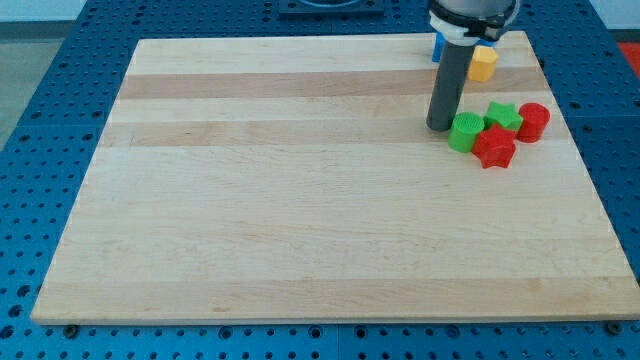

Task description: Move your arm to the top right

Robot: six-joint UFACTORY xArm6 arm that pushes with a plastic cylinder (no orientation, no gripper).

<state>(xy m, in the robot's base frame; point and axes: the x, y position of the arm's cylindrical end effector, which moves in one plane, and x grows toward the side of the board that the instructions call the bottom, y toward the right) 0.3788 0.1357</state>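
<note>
My rod comes down from the view's top right and my tip (440,126) rests on the wooden board (300,200). It stands just left of a green block (465,132), close to it or touching it. A red star block (494,147) lies right below that green block. A green star block (503,116) and a red round block (534,121) lie further right. A yellow block (483,63) sits above them near the board's top edge. A blue block (437,46) shows partly behind the rod.
The board lies on a blue perforated table (60,100). The board's right edge (570,130) runs close to the red round block. The arm's dark body (470,15) hangs over the top right corner.
</note>
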